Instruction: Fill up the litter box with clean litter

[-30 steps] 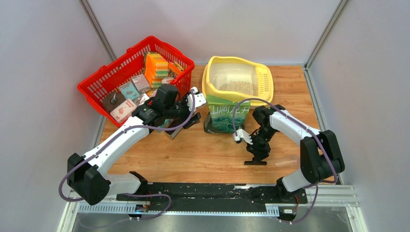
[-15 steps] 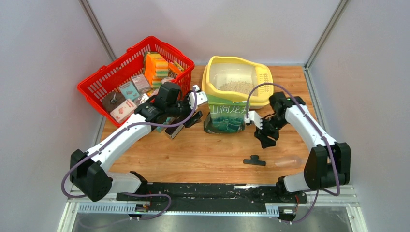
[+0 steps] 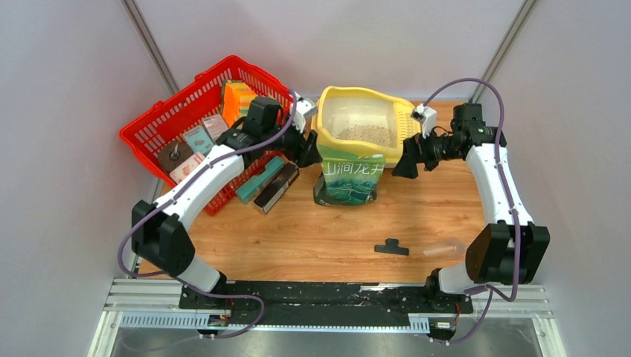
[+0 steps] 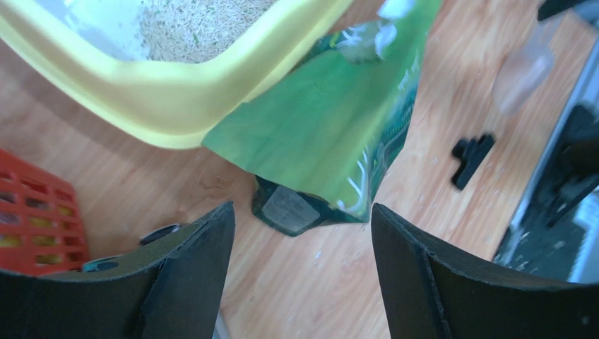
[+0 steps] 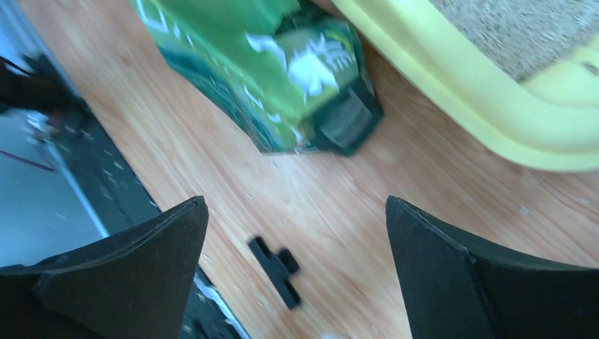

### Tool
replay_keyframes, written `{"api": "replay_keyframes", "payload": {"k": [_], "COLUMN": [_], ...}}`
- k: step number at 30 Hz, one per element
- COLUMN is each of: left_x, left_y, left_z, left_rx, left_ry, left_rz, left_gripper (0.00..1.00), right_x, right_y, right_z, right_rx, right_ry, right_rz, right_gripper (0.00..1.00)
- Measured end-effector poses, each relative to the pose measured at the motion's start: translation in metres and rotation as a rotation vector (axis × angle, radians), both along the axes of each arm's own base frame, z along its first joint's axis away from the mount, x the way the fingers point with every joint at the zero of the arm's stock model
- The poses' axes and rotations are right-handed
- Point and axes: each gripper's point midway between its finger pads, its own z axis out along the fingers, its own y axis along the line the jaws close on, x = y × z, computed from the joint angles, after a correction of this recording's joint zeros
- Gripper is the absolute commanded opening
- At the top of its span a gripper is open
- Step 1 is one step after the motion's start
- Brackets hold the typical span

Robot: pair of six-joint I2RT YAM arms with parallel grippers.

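Observation:
The pale yellow litter box (image 3: 325,132) stands at the back of the table with clean litter (image 3: 364,134) as a beige grainy patch in its white basin. A green bag (image 3: 348,178) leans upright against its front. My left gripper (image 3: 307,151) hangs open just left of the bag, beside the box's left front corner. Off the box's right front corner hovers my right gripper (image 3: 406,162), open too. In the left wrist view the gripper (image 4: 300,206) is empty, above the wood, with the bag (image 4: 332,134), box rim (image 4: 162,106) and litter (image 4: 198,28) ahead. The right gripper (image 5: 295,200) is equally empty, facing the bag (image 5: 268,70) and rim (image 5: 452,78).
A red mesh basket (image 3: 160,126) of small boxes stands at the back left, with two long boxes (image 3: 269,182) lying by it. A black clip (image 3: 391,246) and a translucent piece (image 3: 446,247) lie on the wood near the front. Grey walls close both sides.
My right gripper opened, left the black clip on the table and swung up to the litter box's right front corner. The left gripper moved back and right, toward the box's left front corner.

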Motion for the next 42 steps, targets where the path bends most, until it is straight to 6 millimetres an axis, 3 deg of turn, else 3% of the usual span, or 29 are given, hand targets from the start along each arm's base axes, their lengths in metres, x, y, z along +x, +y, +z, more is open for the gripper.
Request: {"api": "replay_keyframes", "payload": {"k": [3,7,17,20,24,29,34,42], "left_x": [0.017,0.027,0.042,0.042,0.045,0.037,0.013,-0.006], "left_y": [0.003,0.0,-0.036,-0.035,-0.025,-0.004,0.01,0.018], "left_z": [-0.013,-0.031,-0.028,-0.032,-0.023,0.001,0.027,-0.002], "left_rx": [-0.071,-0.114,-0.209,-0.211,-0.223,-0.206,-0.209,-0.159], "left_ry": [0.139,0.296,0.461,0.493,0.479,0.395,0.318,0.396], "left_rz": [0.073,0.129,0.078,0.087,0.1,0.115,0.097,0.112], "left_gripper": [0.8,0.81,0.81,0.81,0.8,0.8,0.79,0.79], "right_x": [0.016,0.031,0.037,0.037,0.033,0.037,0.049,0.047], "right_y": [0.017,0.031,0.051,0.052,0.053,0.055,0.068,0.117], "right_z": [0.009,0.002,0.012,0.015,0.014,0.008,0.0,-0.006], "right_rx": [0.131,0.239,0.329,0.337,0.351,0.374,0.421,0.556], "right_ry": [0.061,0.169,0.205,0.204,0.218,0.259,0.305,0.468], "right_rz": [-0.043,-0.08,-0.075,-0.078,-0.096,-0.126,-0.083,0.078], "right_gripper": [1.0,1.0,1.0,1.0,1.0,1.0,1.0,1.0]}}
